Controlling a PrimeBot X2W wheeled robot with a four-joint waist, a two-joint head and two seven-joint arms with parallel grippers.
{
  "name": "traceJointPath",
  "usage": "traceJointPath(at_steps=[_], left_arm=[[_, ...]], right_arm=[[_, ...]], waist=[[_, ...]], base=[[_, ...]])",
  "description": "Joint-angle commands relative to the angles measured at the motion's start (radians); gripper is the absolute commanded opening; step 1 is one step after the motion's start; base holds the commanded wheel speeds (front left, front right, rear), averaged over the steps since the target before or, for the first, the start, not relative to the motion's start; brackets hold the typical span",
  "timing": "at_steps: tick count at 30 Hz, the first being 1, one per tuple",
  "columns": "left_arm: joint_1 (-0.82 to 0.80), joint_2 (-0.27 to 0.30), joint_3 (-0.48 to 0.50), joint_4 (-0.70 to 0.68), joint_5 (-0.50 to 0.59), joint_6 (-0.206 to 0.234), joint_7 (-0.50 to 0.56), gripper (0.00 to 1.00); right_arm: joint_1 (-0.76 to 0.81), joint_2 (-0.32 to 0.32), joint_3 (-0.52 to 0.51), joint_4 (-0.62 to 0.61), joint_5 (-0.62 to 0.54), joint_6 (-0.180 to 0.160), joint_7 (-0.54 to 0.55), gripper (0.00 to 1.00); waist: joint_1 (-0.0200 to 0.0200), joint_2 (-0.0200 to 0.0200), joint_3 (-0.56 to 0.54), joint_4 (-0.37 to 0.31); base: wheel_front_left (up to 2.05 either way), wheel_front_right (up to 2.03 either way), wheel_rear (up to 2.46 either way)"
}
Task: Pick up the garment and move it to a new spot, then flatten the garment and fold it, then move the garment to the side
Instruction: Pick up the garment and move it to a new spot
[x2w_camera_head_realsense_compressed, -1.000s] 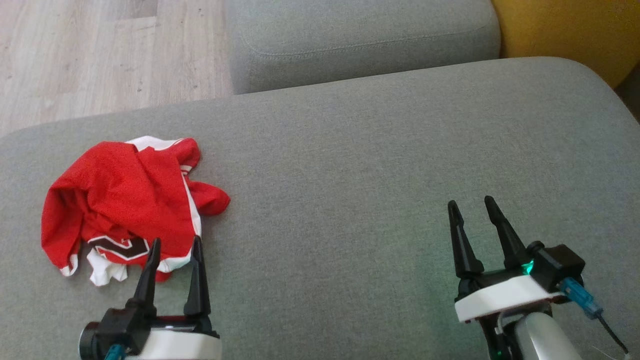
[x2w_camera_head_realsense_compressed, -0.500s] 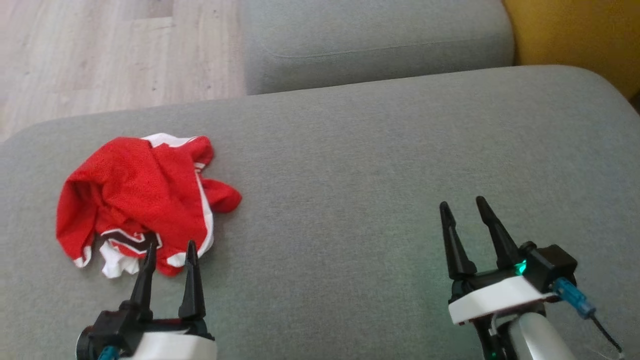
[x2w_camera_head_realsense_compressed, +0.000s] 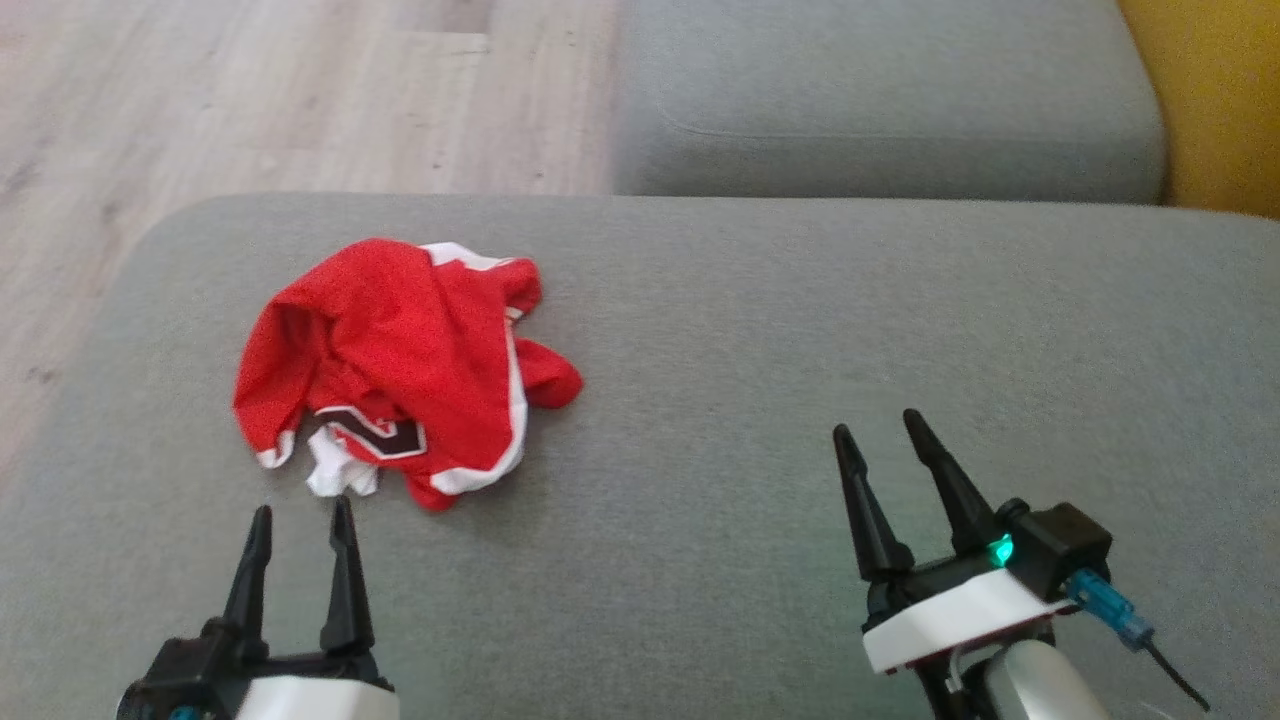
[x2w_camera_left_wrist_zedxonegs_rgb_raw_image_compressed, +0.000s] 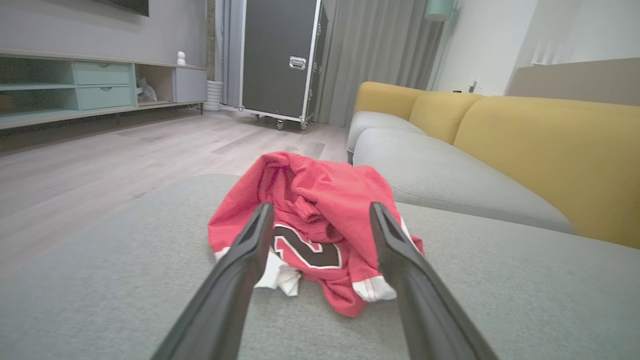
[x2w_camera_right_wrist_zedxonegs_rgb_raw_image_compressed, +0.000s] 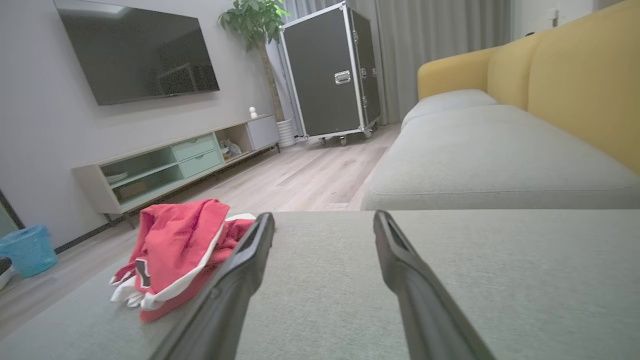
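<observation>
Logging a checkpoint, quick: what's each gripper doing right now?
Left gripper: open, empty, just short of the red garment.
Right gripper: open, empty, over the grey cushion.

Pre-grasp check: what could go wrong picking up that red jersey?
1. The jersey is a crumpled heap; the open left gripper may pinch several layers, so it may not spread flat.
2. It lies near the far-left corner of the seat cushion; a nudge could push it toward the floor.

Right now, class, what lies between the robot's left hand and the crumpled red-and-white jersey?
A short strip of bare grey fabric sofa cushion separates the left hand from the crumpled red-and-white jersey, with nothing on it; the head view shows this.
</observation>
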Motion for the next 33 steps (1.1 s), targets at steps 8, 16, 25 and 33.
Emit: traceJointPath(at_steps=[8,16,25,33], left_arm=[[0.001,-0.001,0.072,-0.022,0.021,-0.012,-0.009,1.0],[0.01,-0.001,0.099,-0.021,0.032,-0.024,-0.009,1.0],[-0.13,0.101,0.031,0.03,0.045,-0.039,0.025,1.0],[-0.519,0.34,-0.261,0.107,-0.111,-0.041,0.334,1.0]], right_arm=[[-0.001,-0.005,0.074,-0.028,0.027,-0.001,-0.011,1.0],[0.009,-0.005,0.103,-0.022,0.05,-0.001,-0.011,1.0],[-0.028,-0.005,0.093,-0.038,0.04,-0.001,-0.011,1.0],[-0.091,-0.005,0.043,-0.056,0.004,-0.001,-0.011,1.0]], waist=[[0.0,-0.0001,-0.038,0.119],[0.0,-0.0001,-0.043,0.149],[0.0,-0.0001,0.043,0.108],[0.0,-0.0001,0.187,0.061]], base=[[0.0,0.0,0.0],[0.0,0.0,0.0],[0.0,0.0,0.0],[0.0,0.0,0.0]])
